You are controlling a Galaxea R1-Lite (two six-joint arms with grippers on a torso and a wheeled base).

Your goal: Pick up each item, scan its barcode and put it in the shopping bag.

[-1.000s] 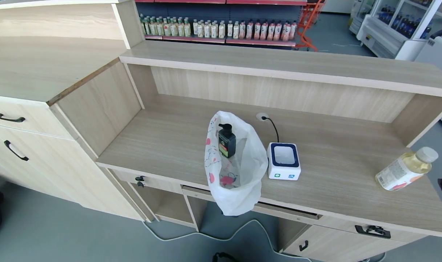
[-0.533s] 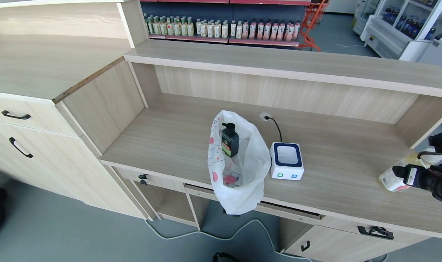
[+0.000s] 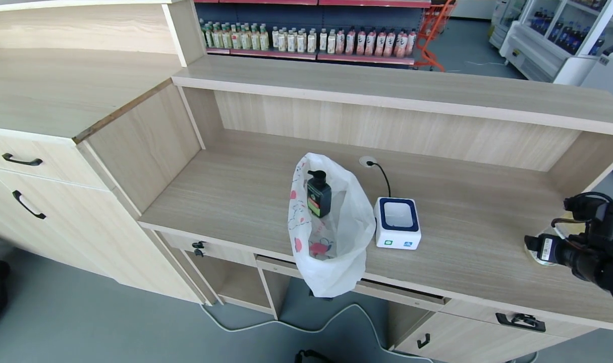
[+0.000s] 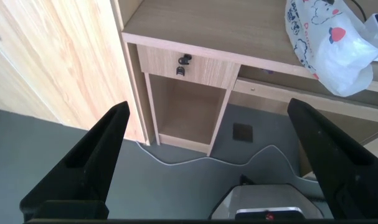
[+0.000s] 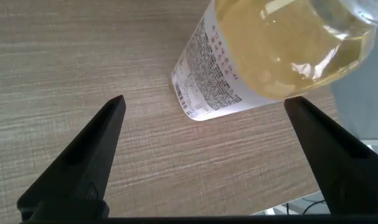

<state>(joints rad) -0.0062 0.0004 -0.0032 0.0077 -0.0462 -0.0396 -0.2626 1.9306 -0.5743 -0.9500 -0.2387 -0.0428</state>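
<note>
A white shopping bag point(image 3: 331, 237) with red prints hangs open over the counter's front edge, also seen in the left wrist view point(image 4: 329, 43). A black pump bottle point(image 3: 318, 194) stands inside it. The white barcode scanner point(image 3: 397, 222) sits just right of the bag. A clear bottle of yellow drink point(image 5: 269, 62) stands upright at the counter's right end. My right gripper point(image 5: 204, 162) point(image 3: 541, 248) hovers open beside it, holding nothing. My left gripper point(image 4: 207, 162) is open, in front of the counter's left end, above the floor.
The scanner's cable point(image 3: 382, 179) runs back to a grommet. A raised shelf point(image 3: 387, 85) overhangs the counter's back. Side walls close the counter point(image 3: 235, 201) at left and right. Under it are a drawer point(image 4: 189, 62) and an open cubby point(image 4: 189, 112).
My right arm came in from the right edge and moved up to the standing bottle, now covering most of it in the head view. The head camera shifted slightly at first.
</note>
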